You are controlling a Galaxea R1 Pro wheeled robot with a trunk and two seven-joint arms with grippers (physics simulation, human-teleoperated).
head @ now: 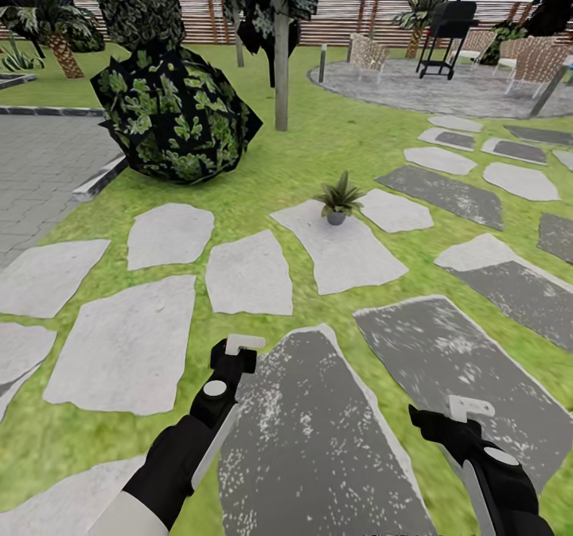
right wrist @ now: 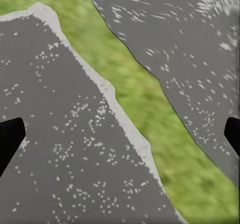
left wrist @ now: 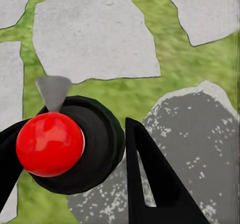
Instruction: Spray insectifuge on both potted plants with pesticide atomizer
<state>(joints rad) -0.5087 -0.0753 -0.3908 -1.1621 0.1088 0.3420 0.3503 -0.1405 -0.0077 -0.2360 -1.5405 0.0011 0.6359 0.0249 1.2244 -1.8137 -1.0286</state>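
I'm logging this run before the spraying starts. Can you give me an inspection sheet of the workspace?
Surface: lawn with grey stepping stones; grey paving to the left.
Job's things: atomizer held in the left hand, red part towards the wrist camera; one potted plant upright on a stone ahead. A second one: nothing seen.
Clutter: nothing seen on the stones near the hands.
Hands: left shut on the atomizer; right hand open, holding nothing, over a dark stone.
Cables: nothing seen.
Surroundings: dark bush, tree trunk, palms, black grill, chairs, slatted fence behind.
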